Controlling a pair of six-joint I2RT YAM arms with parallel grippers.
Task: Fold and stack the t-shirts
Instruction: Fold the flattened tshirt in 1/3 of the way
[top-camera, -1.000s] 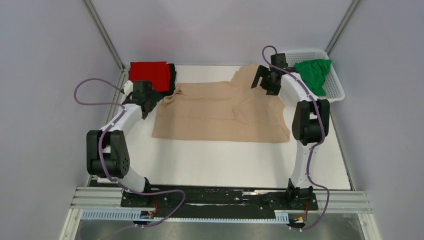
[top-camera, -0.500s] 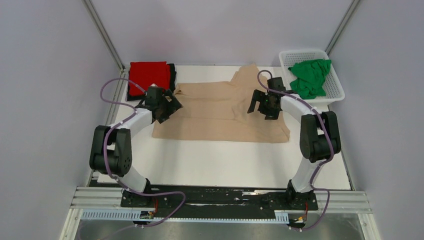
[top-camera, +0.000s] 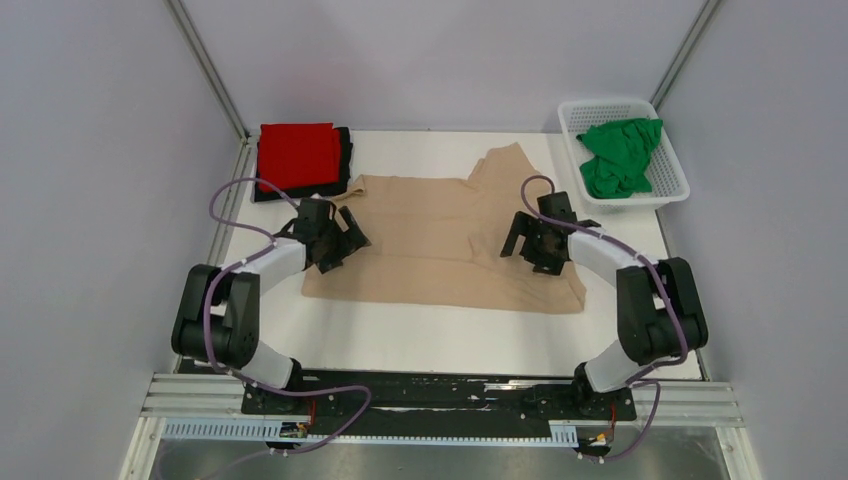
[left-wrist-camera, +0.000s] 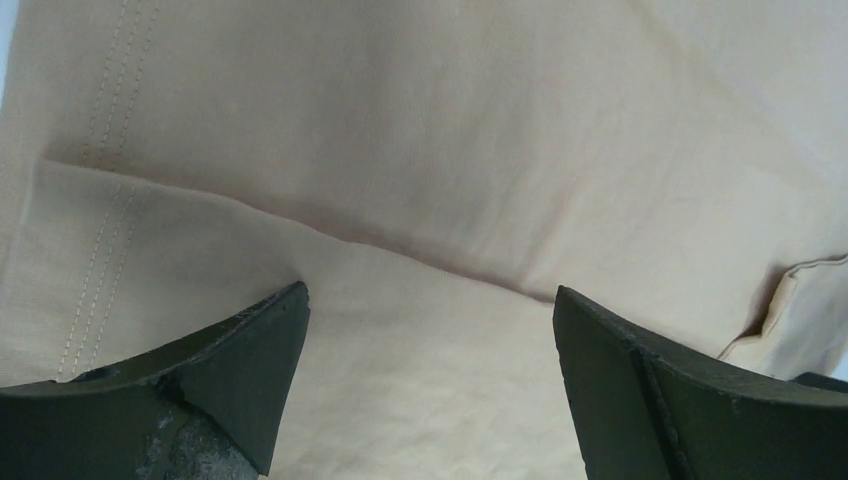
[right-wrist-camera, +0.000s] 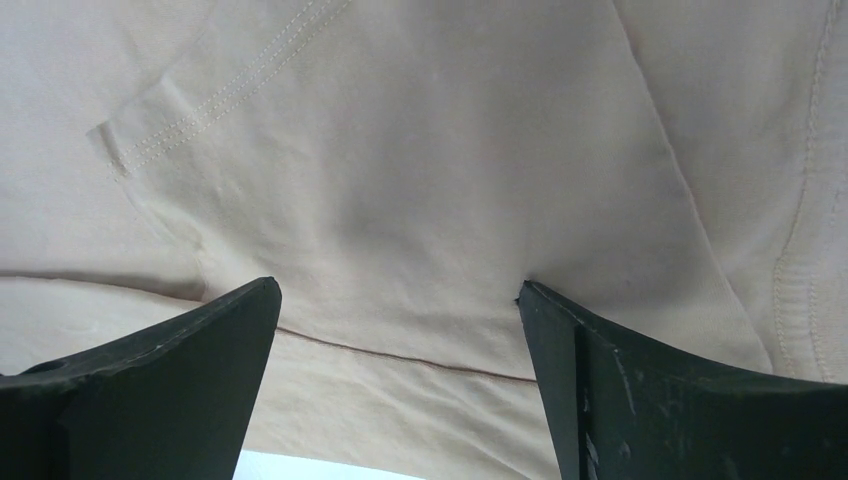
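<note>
A tan t-shirt (top-camera: 440, 235) lies folded over on the white table, one sleeve pointing to the back. My left gripper (top-camera: 340, 243) is open and low over the shirt's left edge; in the left wrist view its fingers (left-wrist-camera: 240, 360) straddle a fold line in the tan cloth (left-wrist-camera: 450, 150). My right gripper (top-camera: 530, 245) is open over the shirt's right part; in the right wrist view its fingers (right-wrist-camera: 620, 380) straddle a folded edge of the cloth (right-wrist-camera: 420, 200). Neither holds anything. A folded red t-shirt (top-camera: 298, 153) lies on a dark one (top-camera: 345, 160) at the back left.
A white basket (top-camera: 668, 190) at the back right holds a crumpled green t-shirt (top-camera: 618, 155). Bare white table (top-camera: 440, 335) lies in front of the tan shirt. Grey walls and metal posts close in the sides.
Both arms have swung from the back of the table toward the front, over the tan shirt. The shirt has come a little forward with them, and it still lies folded over.
</note>
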